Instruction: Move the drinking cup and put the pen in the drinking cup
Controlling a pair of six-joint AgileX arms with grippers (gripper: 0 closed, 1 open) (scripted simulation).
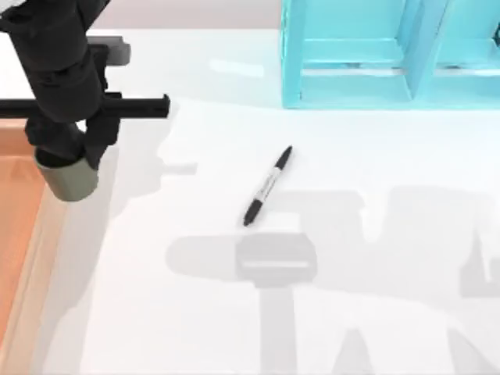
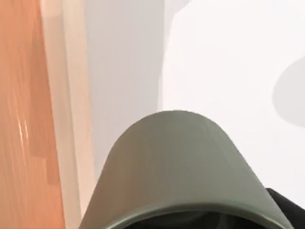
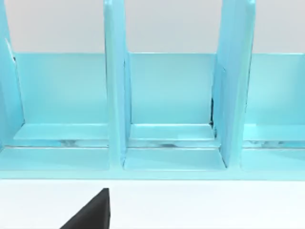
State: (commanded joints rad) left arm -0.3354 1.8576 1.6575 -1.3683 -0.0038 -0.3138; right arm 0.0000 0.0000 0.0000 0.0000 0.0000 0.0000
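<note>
The left arm (image 1: 58, 70) is the big black thing closest to the top camera, up in the upper left of the frame. Its left gripper (image 1: 66, 160) pinches the drinking cup (image 1: 72, 178), which hangs at the left edge of the white table (image 1: 351, 312), by the orange tray. The cup is a small, plain, grey-green tube shape with no handle. It looks stiff and light, and maybe a bit smooth, so holding it by the rim seems right. A blue shelf (image 1: 351, 78) stands in the upper right. The pen (image 1: 268, 186) lies flat and slanted near the middle of the frame, well apart from the cup. It is thin and black with a pale middle. It looks light and hard, and it may roll, so I think the middle is the best place to grab it. I cannot tell how the right claw is set.
</note>
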